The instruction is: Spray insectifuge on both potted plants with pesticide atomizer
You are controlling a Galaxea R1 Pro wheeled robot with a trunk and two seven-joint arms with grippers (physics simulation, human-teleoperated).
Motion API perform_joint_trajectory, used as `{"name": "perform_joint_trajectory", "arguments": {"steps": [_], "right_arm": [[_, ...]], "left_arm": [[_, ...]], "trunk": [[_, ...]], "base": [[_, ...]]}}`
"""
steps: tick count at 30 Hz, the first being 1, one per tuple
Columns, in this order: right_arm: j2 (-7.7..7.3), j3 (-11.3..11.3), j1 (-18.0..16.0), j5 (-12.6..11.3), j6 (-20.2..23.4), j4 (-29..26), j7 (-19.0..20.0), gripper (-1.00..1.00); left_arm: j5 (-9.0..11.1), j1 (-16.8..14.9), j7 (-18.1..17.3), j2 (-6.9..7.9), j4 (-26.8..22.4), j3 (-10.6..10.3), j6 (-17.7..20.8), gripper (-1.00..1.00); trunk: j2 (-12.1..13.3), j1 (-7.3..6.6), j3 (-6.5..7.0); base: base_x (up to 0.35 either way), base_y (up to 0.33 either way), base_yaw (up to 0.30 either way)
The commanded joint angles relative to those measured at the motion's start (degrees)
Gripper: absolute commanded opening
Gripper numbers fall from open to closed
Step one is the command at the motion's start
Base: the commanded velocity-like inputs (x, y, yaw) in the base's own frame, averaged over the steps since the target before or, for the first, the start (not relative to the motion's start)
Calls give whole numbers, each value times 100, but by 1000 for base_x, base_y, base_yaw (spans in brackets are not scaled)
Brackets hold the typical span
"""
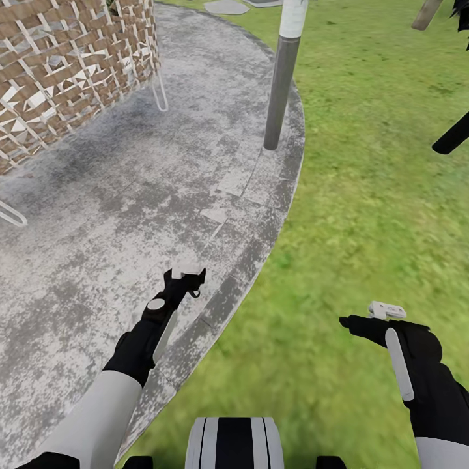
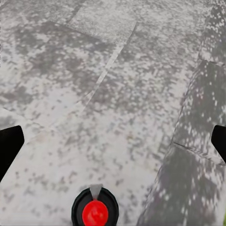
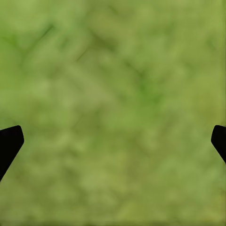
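The pesticide atomizer's red and black top shows at the bottom of the left wrist view; both potted plants are out of view. My left gripper (image 1: 185,280) hangs open over the grey mottled paving (image 1: 130,195), close to its curved edge. In the left wrist view the left gripper (image 2: 113,141) holds nothing, its dark fingertips (image 2: 9,146) spread wide over paving slabs. My right gripper (image 1: 363,317) is open above the green lawn (image 1: 378,195). In the right wrist view the right gripper (image 3: 113,141) has only blurred grass between its spread tips.
A grey bollard post (image 1: 281,85) stands at the paving's edge ahead. A brown woven wicker structure (image 1: 71,58) on white wire legs (image 1: 159,98) fills the far left. A stepping stone (image 1: 226,6) lies far ahead. A dark slanted object (image 1: 453,135) crosses the right edge.
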Motion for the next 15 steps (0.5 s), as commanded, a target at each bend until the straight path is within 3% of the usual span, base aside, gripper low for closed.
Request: {"name": "perform_joint_trajectory", "arguments": {"steps": [1,5,15], "right_arm": [[-1,-5,-3,-25,24,-4,2,100],[0,-5,-3,-25,24,-4,2,100],[-2,-7,-3,-19,24,-4,7,100]], "left_arm": [[5,12,7,2,-9,-5,19,100],[16,36,11,1,-9,-4,-253,100],[26,113,11,10,-27,11,-383,100]], "trunk": [[-1,-1,-3],[-1,-1,-4],[-13,22,-244]], "base": [[0,0,0],[0,0,0],[0,0,0]]}}
